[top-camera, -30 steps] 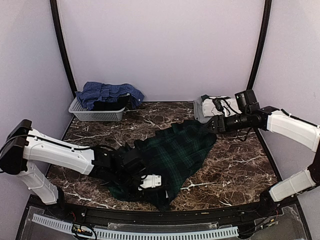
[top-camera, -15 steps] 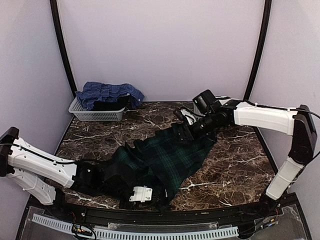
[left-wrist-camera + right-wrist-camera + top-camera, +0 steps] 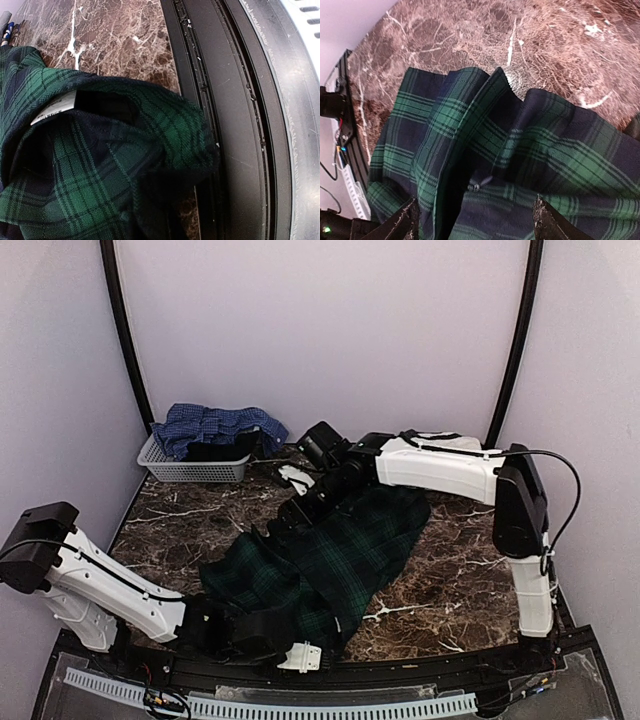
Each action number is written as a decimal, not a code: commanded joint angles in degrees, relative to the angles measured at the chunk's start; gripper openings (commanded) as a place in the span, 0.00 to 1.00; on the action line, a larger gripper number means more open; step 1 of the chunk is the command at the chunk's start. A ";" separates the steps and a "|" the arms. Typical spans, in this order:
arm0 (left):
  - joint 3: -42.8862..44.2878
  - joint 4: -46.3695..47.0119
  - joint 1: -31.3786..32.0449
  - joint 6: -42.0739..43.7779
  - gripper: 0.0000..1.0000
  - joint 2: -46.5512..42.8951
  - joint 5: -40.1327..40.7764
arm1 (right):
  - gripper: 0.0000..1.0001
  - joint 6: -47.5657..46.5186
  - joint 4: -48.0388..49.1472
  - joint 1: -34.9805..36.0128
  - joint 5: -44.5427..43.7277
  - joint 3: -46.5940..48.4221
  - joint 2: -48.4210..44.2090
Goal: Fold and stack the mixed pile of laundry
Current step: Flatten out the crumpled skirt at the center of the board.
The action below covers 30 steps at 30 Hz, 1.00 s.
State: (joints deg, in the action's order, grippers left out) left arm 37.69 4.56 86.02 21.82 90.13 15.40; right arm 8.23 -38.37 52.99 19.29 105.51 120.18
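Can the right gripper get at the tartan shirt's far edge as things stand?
Probably yes. The right gripper sits right over the tartan shirt's far folds with its fingers wide apart, and the wrist view shows nothing between them and the cloth.

We are two arms in smooth white shells with black joints and black wrists. A thin black cable runs along our left arm (image 3: pixel 110 580), and another loops off the black elbow of our right arm (image 3: pixel 440 465). Our right gripper (image 3: pixel 475 227) has two dark, rough-textured fingertips (image 3: pixel 402 225).
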 commanded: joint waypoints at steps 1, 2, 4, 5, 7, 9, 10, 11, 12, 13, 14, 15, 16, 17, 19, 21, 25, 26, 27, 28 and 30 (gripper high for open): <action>-0.77 0.10 -0.06 -0.86 0.06 -0.55 1.50 | 0.74 -4.04 -7.08 2.37 -4.28 9.21 5.27; -0.86 -0.07 -0.06 -0.87 0.06 -0.69 1.31 | 0.74 -4.80 -8.88 2.98 -5.03 11.14 6.73; -1.05 -0.34 -0.06 -0.78 0.06 -1.37 1.20 | 0.73 -6.76 -12.20 4.00 -7.28 14.32 8.84; -1.20 -0.43 -0.06 -0.67 0.06 -1.89 1.21 | 0.72 -7.50 -13.31 4.49 -8.43 14.48 9.34; -1.69 -0.46 -0.06 -0.41 0.06 -2.61 1.50 | 0.72 -7.87 -13.89 5.25 -10.13 13.27 9.02; -2.08 -0.29 -0.06 -0.36 0.06 -3.27 1.63 | 0.72 -7.88 -13.35 5.45 -11.54 11.95 8.60; -2.22 -0.13 -0.06 -0.42 0.07 -3.37 1.64 | 0.71 -7.88 -13.63 5.47 -12.20 11.88 8.86; -2.25 -0.10 -0.06 -0.49 0.07 -3.55 1.78 | 0.71 -9.14 -14.23 5.48 -13.00 12.28 9.30; -2.33 -0.02 -0.06 -0.47 0.07 -3.60 1.76 | 0.69 -9.42 -14.97 5.51 -13.36 12.54 9.70; -2.35 0.00 -0.06 -0.47 0.07 -3.76 1.90 | 0.67 -9.53 -15.41 5.47 -13.97 12.57 9.92; -2.29 -0.03 -0.06 -0.51 0.07 -3.79 2.04 | 0.63 -9.42 -15.49 5.53 -14.75 12.29 9.86; -2.24 -0.05 -0.06 -0.58 0.07 -3.81 2.21 | 0.58 -9.38 -15.32 5.49 -15.51 12.00 9.72; -2.20 -0.07 -0.06 -0.67 0.07 -3.86 2.24 | 0.53 -9.28 -15.19 5.50 -16.54 11.66 9.50; -2.24 -0.03 -0.06 -0.70 0.07 -3.96 2.26 | 0.48 -9.16 -15.19 5.53 -17.82 11.49 9.40; -2.27 -0.01 -0.06 -0.77 0.07 -4.22 2.50 | 0.44 -8.98 -15.48 5.53 -20.47 11.47 9.13; -2.46 0.10 -0.06 -0.78 0.07 -4.68 2.70 | 0.44 -9.08 -15.67 5.53 -22.26 11.57 8.96; -3.14 0.79 -0.07 -0.82 0.07 -5.61 2.66 | 0.63 -8.67 -16.40 6.41 -21.94 15.37 9.56; -3.15 0.78 -0.06 -0.86 0.07 -5.59 2.64 | 0.65 -8.75 -16.68 6.89 -21.78 16.33 9.97; -3.15 0.79 -0.06 -0.84 0.07 -5.58 2.49 | 0.67 -8.77 -16.88 7.28 -21.53 17.31 10.40; -3.15 0.80 -0.06 -0.78 0.07 -5.56 2.47 | 0.70 -8.76 -17.20 7.67 -21.49 18.21 10.95; -3.15 0.80 -0.06 -0.81 0.07 -5.68 2.19 | 0.72 -9.12 -18.24 8.11 -21.83 20.32 12.69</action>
State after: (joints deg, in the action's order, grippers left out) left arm 35.35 5.04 86.02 21.67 86.21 17.19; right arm -0.58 -55.22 59.27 -1.61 121.43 130.28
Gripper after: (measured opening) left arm 0.071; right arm 0.709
